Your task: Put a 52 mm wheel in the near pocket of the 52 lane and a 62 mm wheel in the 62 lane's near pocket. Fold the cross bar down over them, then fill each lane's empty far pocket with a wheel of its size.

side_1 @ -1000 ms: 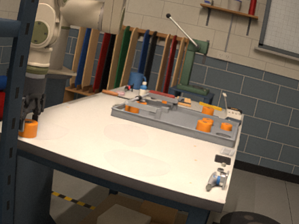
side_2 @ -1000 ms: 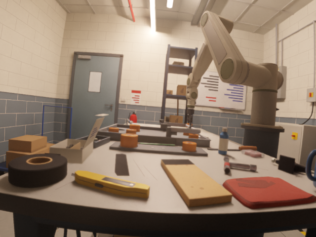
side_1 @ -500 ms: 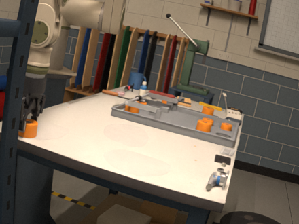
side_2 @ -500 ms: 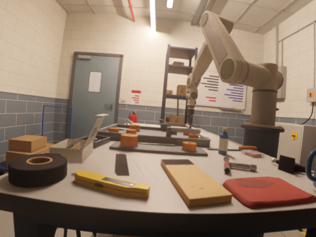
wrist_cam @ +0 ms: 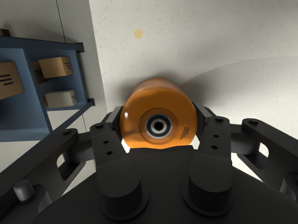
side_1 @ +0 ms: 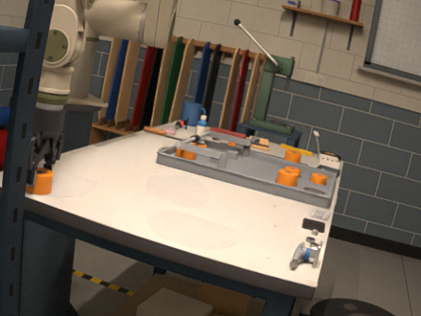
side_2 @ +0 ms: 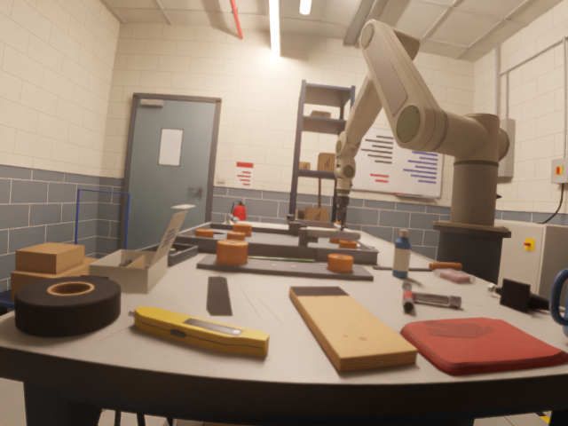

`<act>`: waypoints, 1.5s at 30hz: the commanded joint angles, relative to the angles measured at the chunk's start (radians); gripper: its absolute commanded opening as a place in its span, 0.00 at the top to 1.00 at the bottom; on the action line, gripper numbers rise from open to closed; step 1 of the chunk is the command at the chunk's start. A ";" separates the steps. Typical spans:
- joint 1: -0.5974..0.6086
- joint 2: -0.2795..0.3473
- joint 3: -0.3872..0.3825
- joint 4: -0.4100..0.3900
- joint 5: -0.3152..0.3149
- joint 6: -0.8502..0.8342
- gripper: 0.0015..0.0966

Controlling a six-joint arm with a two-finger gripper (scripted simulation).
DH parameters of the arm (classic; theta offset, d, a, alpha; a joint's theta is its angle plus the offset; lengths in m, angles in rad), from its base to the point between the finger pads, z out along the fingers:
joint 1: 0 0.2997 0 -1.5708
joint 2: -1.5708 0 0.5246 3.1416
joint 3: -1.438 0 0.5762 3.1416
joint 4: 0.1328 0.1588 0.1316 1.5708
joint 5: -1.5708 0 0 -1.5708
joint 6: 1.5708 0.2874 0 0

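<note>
My gripper (wrist_cam: 158, 118) is down at the table's corner, far from the tray, closed around an orange wheel (side_1: 40, 181) that rests on the table top. In the wrist camera the wheel (wrist_cam: 158, 114) shows its bearing hub and a small printed mark. The grey tray (side_1: 249, 167) lies across the middle of the table. Its cross bar (side_1: 215, 151) lies over one end, with orange wheels (side_1: 186, 154) under it. Three more wheels (side_1: 288, 175) (side_1: 318, 178) sit at the tray's other end. Another wheel (side_1: 292, 155) stands beyond the tray.
The table edge (wrist_cam: 96, 75) runs close beside the held wheel, with a blue shelf rack (side_1: 19, 143) just past it. A bottle (side_1: 202, 125), a mug, hand tools and a lever press (side_1: 272, 95) crowd the far side. A caster (side_1: 306, 253) sits near the front edge.
</note>
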 commanded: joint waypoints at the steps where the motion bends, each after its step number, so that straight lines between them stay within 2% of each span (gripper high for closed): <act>1: 0.000 0.000 0.001 -0.001 0.000 0.000 0.81; 7: 0.000 0.000 0.001 -0.001 0.000 0.000 0.93; 16: 0.000 -0.002 0.001 0.001 0.000 0.000 0.93; 32: 0.000 -0.040 0.007 0.046 0.000 0.000 0.93; 41: 0.000 -0.109 0.030 0.136 0.000 0.000 0.93; 45: 0.000 -0.119 0.034 0.151 0.000 0.000 0.93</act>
